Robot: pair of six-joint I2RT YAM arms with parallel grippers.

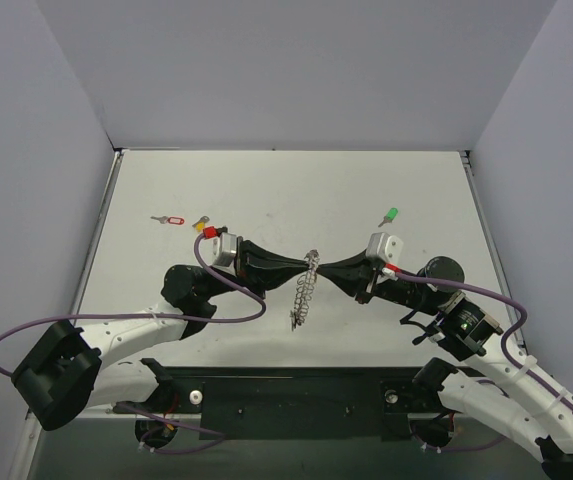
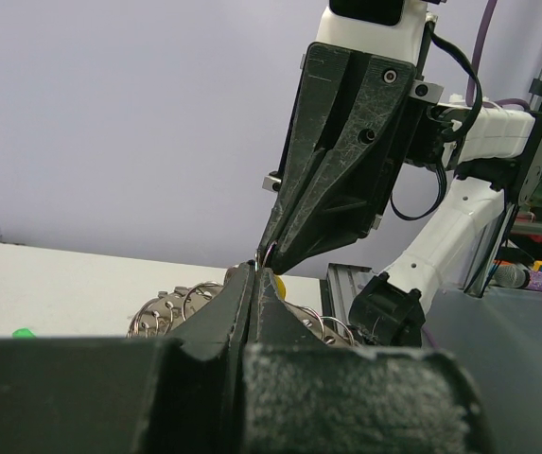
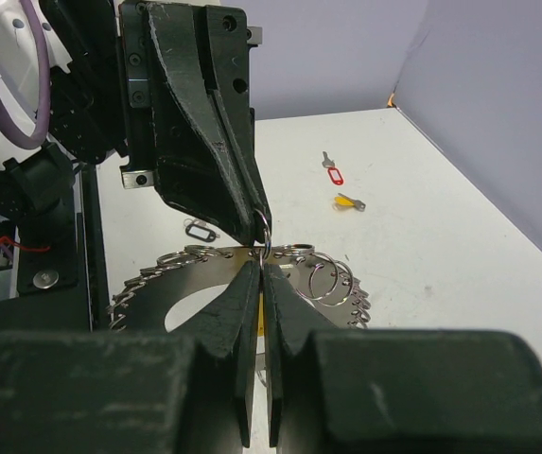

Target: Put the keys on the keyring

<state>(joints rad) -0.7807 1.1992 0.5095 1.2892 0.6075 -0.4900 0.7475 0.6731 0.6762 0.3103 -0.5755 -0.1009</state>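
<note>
The keyring (image 1: 304,295) hangs as a floppy silver strip between my two grippers in mid-air. My left gripper (image 1: 304,268) is shut, pinching one small ring (image 3: 265,230) of the keyring (image 3: 157,284). Tip to tip with it, my right gripper (image 3: 262,267) is shut with a sliver of a yellow key (image 3: 262,317) between its fingers. That yellow bit (image 2: 279,286) also shows under the right fingertips in the left wrist view. On the table lie a red-tagged key (image 1: 171,219), another yellow key (image 1: 202,224), a green key (image 1: 390,216) and a black-tagged key (image 3: 200,230).
The white table (image 1: 286,190) is walled at the back and both sides. The loose keys lie on the left and right sides of the table. A black mounting rail (image 1: 296,390) runs along the near edge between the arm bases.
</note>
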